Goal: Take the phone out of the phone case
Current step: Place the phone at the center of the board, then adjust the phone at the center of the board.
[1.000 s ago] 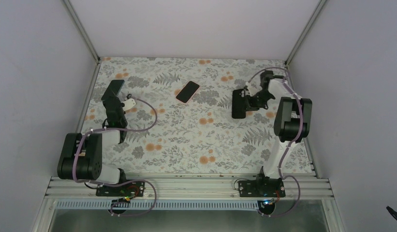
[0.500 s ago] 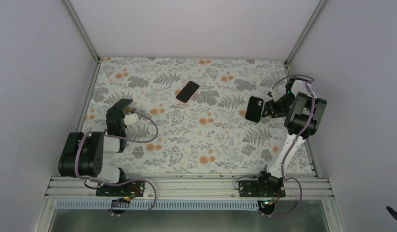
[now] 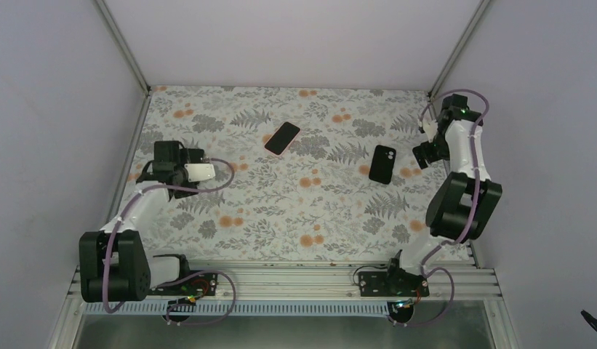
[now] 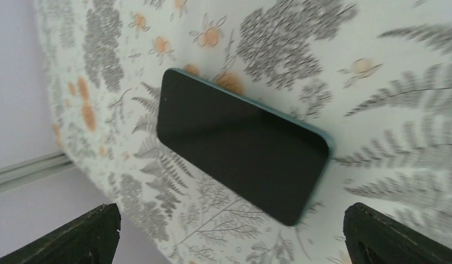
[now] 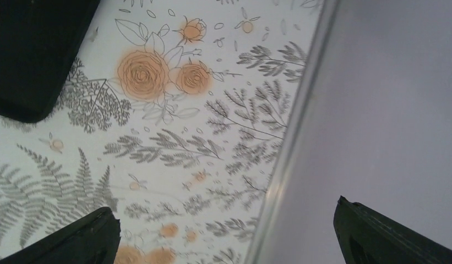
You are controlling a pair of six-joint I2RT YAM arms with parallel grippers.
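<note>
currently the phone (image 3: 282, 138) lies dark face up outside the phone case (image 3: 290, 142), and a pink rim frames it. it sits on the floral bench (image 3: 295, 218), toward 12 o'clock from the bench's middle, with its long axis slanting toward 1 o'clock. neither arm touches it. the left gripper (image 3: 168, 161) hangs at the 9 o'clock side, jaws spread wide and holding nothing. its wrist camera looks down on a dark phone with a teal edge (image 4: 243, 146), lying flat on the bench just ahead of the fingertips (image 4: 86, 236). the right gripper (image 3: 425, 154) sits at the 3 o'clock side near the wall (image 3: 542, 145), jaws likewise released and empty. the black phone (image 3: 382, 163) case lies flat at its 9 o'clock, near it but not touching, and well apart from the pink-rimmed phone.
</note>
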